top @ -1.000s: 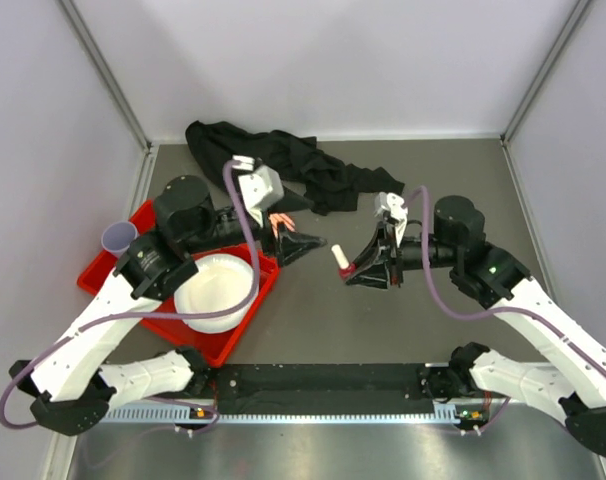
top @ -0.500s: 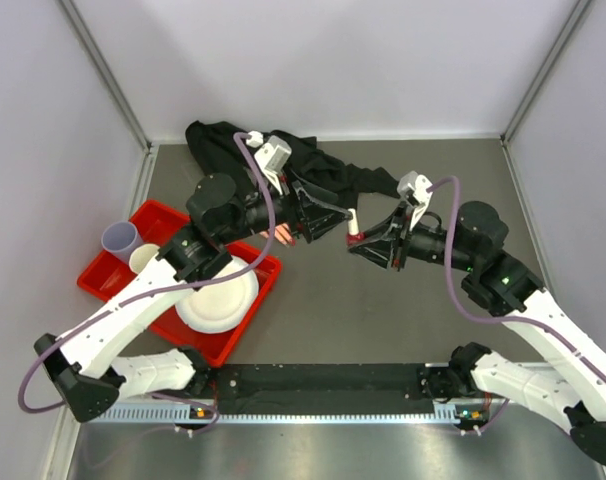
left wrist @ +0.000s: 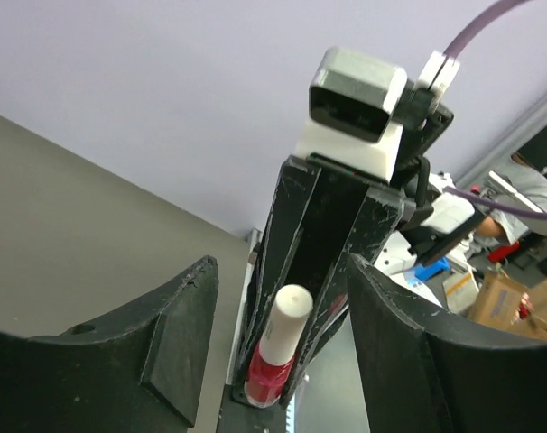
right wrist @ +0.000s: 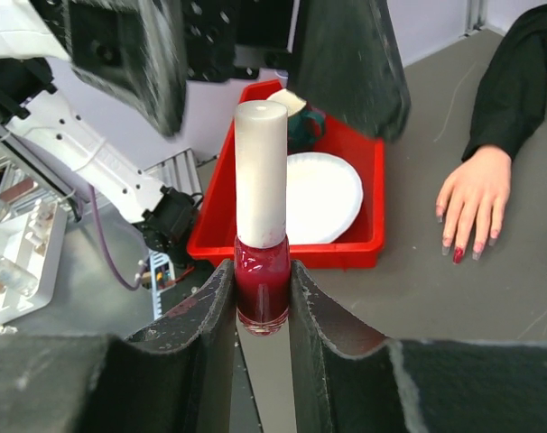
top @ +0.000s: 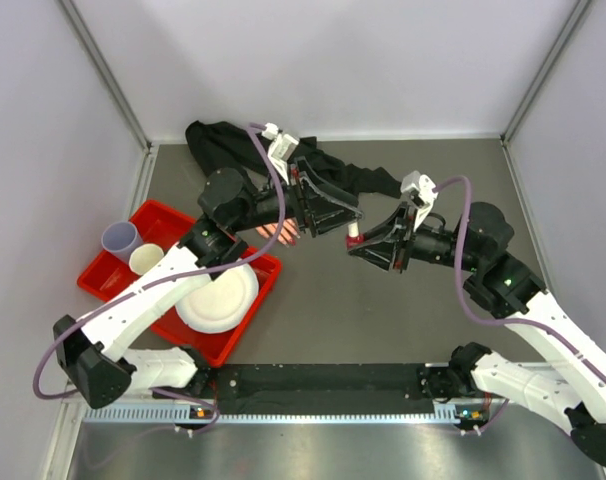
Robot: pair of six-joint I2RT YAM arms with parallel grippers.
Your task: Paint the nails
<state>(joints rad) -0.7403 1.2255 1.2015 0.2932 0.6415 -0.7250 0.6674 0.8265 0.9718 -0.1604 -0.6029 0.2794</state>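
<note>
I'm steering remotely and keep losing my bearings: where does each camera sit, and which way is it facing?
Top external: above and behind the robot, looking down on the table; left arm and right arm show.
Left wrist: faces the right gripper past its own open fingers.
Right wrist: faces the left gripper, tray and mannequin hand past its own fingers, shut on the polish bottle.
Shared: the polish bottle shows in all three.

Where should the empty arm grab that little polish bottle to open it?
The white cap, from its free top end. The right end effector clamps the red glass base, so only the long round cap sticks out, and the open left end effector faces it.
</note>
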